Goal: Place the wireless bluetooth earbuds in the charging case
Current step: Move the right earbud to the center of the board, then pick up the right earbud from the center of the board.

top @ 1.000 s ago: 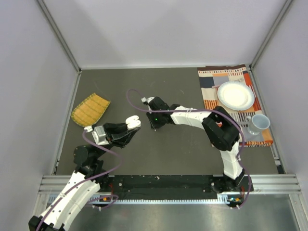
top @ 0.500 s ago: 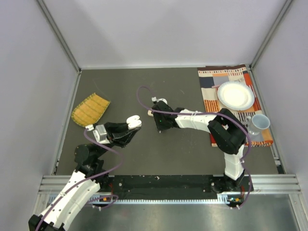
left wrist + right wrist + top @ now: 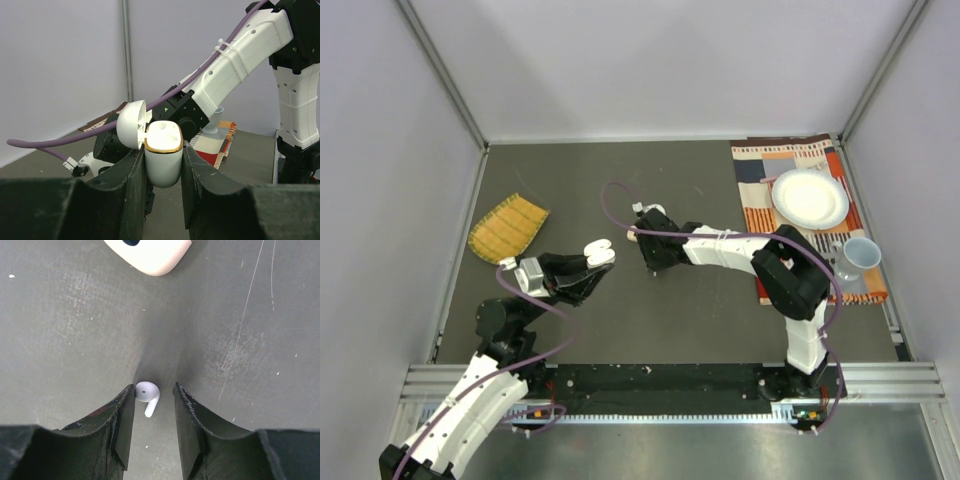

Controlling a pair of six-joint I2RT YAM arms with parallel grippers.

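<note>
My left gripper [image 3: 164, 150] is shut on a white charging case [image 3: 163, 160] with a gold rim, held upright above the table with its lid [image 3: 131, 125] swung open to the left. From above, the case [image 3: 598, 250] sits left of centre. My right gripper [image 3: 154, 387] points down at the table with its jaws open. One white earbud [image 3: 147, 394] lies on the table between them, resting against the left finger and apart from the right one. In the top view the right gripper [image 3: 638, 240] is just right of the case.
A pale peach case [image 3: 150, 255] lies on the table just beyond the right gripper. A woven yellow mat [image 3: 507, 228] lies at the left. At the right a striped placemat [image 3: 790, 175] bears a white plate [image 3: 810, 197] and a cup [image 3: 861, 255].
The right gripper has shifted a little to the right and its jaws have widened around the white earbud. The left arm has kept the case still.
</note>
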